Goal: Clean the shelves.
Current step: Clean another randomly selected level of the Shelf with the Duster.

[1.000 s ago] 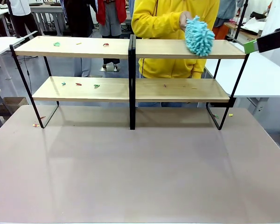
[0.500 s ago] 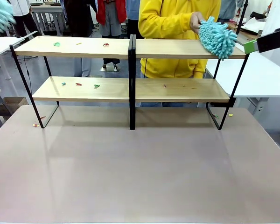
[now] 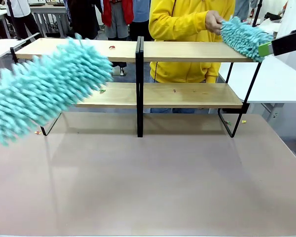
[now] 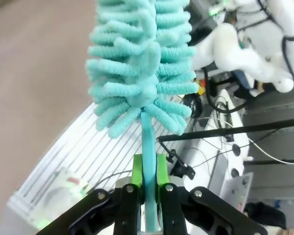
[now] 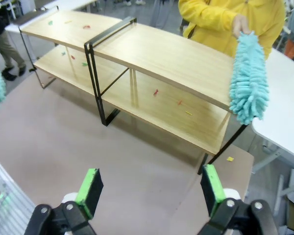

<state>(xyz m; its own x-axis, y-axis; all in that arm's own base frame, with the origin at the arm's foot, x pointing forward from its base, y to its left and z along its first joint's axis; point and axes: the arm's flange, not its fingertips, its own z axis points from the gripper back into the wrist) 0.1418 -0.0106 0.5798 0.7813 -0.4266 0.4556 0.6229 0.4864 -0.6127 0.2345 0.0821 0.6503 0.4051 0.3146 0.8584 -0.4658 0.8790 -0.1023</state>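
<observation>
Left wrist view showed the left gripper [image 4: 149, 172] pinching the duster [image 4: 139, 63] handle; the right gripper [image 5: 151, 188] hung empty, jaws spread. Shelves [image 3: 187, 51] stood at the far side of the table [image 3: 163, 187], scraps [image 3: 112, 47] on the left boards — apparently the approach step; next, the duster head needed laying on those boards.

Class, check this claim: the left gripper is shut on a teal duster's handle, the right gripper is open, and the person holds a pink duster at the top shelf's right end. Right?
Not quite: the person's duster is teal, not pink, as the front view shows. The rest stands: left gripper shut on the robot's duster, right gripper open.
</observation>
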